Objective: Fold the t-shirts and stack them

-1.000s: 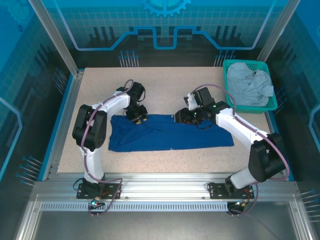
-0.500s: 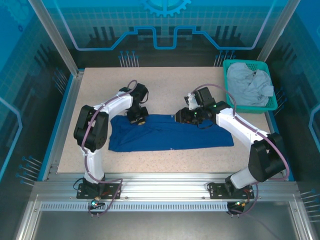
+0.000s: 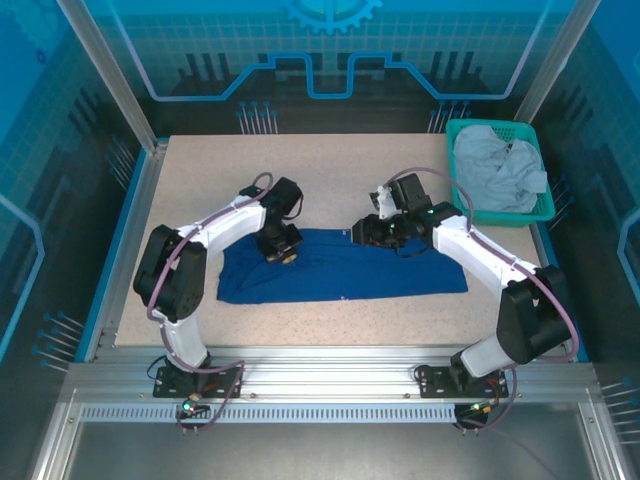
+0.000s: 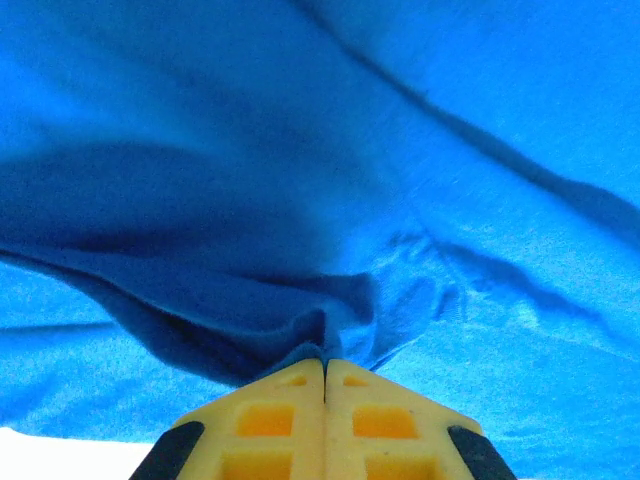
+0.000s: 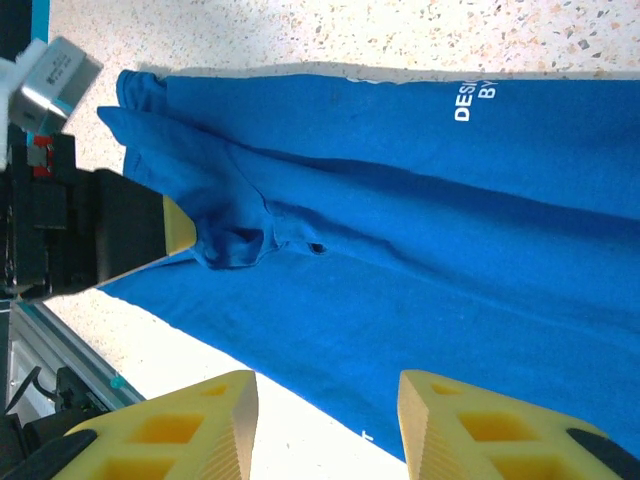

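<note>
The left tool is clamped on a raised fold of the blue shirt on the desk, while the right tool, at the shirt's far edge, is partly open and empty.

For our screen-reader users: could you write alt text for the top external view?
A royal blue t-shirt, folded into a long band, lies across a speckled table; the left arm's fingers pinch it near its far edge, and the right arm's fingers are open farther along it. A grey t-shirt sits crumpled in a teal basket at far right.
</note>
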`<state>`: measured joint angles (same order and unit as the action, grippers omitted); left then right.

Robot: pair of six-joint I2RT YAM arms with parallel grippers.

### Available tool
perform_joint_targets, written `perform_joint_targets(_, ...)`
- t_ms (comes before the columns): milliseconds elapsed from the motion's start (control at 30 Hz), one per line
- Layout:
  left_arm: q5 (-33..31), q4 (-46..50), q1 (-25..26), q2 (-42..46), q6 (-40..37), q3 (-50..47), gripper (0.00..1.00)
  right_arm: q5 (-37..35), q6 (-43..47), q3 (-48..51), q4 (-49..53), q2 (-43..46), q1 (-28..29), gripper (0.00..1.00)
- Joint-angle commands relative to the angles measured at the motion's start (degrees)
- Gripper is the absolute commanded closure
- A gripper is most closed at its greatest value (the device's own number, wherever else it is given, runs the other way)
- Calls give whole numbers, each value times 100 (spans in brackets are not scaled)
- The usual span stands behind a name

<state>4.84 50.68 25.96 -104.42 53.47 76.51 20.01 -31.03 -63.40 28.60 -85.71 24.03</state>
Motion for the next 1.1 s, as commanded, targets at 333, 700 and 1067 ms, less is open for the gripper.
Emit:
perform_joint_targets(333,576,-634,281,528,1752,-943,100,103,8,237,-87,107,-100,58)
perform_joint_targets(700,651,-943,579,690,2403,-1341,88,82,-35,344,-83,129,-101,58)
perform_joint_targets(1067,368,-713,438,1072,2022,-1179,72,-68,-50,288,19,68,-109,58)
